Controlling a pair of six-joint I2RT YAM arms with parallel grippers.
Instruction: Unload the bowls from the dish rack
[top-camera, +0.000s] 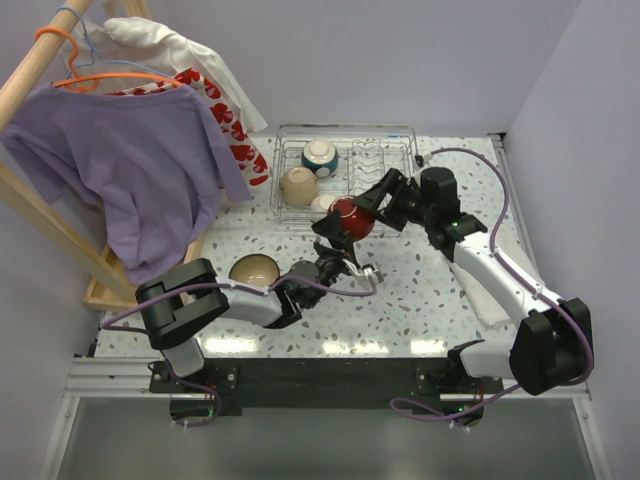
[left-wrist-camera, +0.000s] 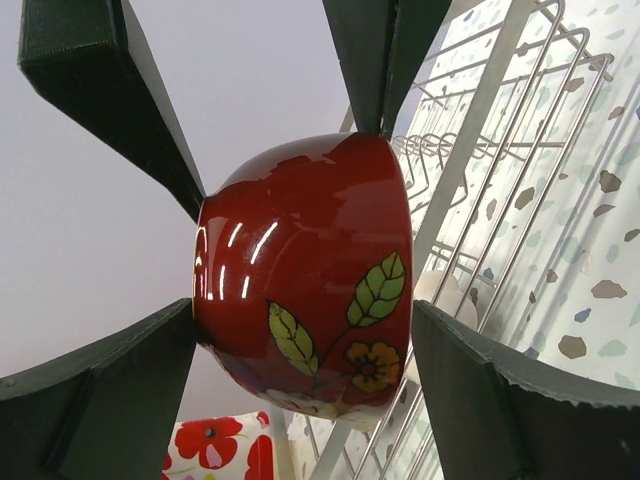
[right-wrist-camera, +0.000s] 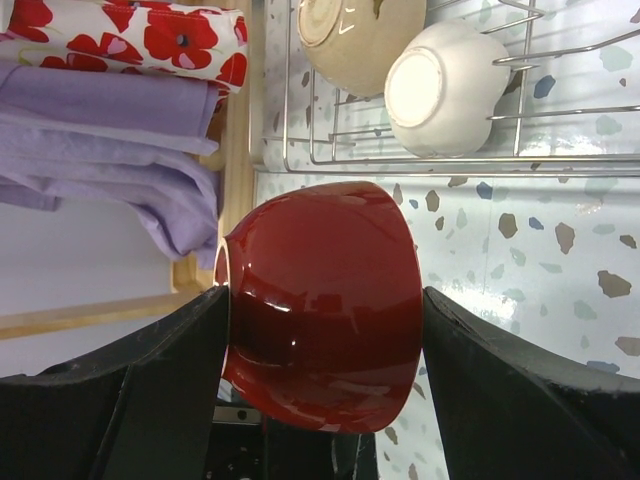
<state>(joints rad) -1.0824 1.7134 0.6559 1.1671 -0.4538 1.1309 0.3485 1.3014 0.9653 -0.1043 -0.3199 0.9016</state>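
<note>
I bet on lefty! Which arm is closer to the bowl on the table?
Left. The left arm lies right beside the bowl; the right arm is farther, by the dish rack.

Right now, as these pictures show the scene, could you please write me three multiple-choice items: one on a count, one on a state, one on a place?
1. How many bowls show inside the dish rack?
A) one B) three C) five

2. How is the dark red bowl?
A) upright in the dish rack B) upside down in the dish rack C) clamped between the fingers of the right gripper

3. Where is the unloaded bowl?
A) on the table beside the left arm B) back in the dish rack C) in the right gripper

Key:
1 B: the teal-and-white bowl, tan bowl and white bowl sit there.
2 C: the fingers press both its sides.
3 A: it stands there alone.
</note>
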